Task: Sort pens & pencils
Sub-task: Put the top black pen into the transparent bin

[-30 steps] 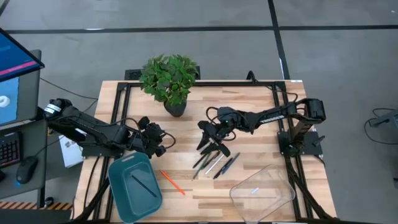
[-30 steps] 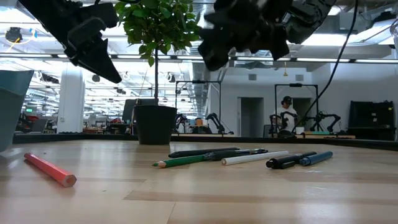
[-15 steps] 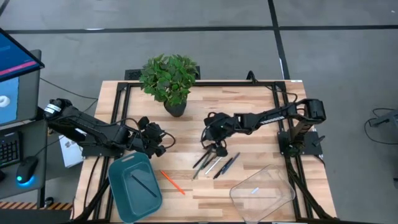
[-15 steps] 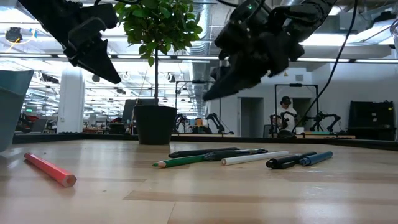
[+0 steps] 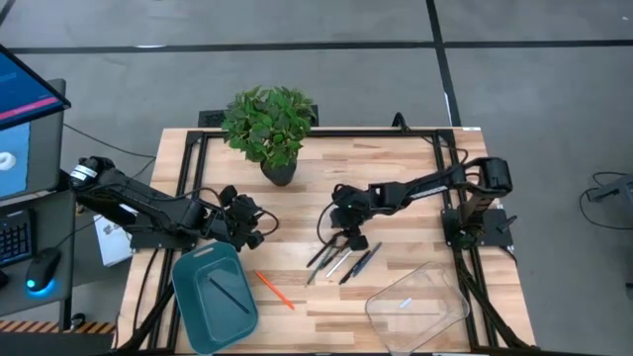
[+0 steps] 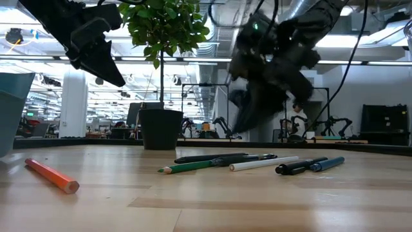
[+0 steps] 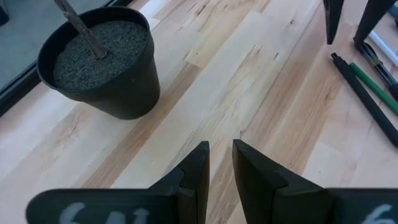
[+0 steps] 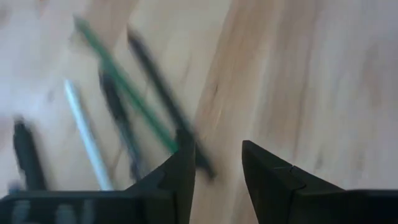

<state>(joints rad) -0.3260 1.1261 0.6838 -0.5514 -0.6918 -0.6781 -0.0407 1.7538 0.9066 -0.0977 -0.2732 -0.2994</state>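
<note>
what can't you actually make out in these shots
- High view: the pile of pens & pencils is too small to count or tell apart, and the right gripper covers one end of it.
- Right wrist view: motion blur smears the green pencil and its neighbours.
- High view: the small item in the clear tray is too small to name.
- Low view: the teal tray is cut off by the edge.

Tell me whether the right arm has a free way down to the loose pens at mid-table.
Probably yes: the right gripper hangs just above the pen cluster with jaws apart, and nothing lies between them.
</note>
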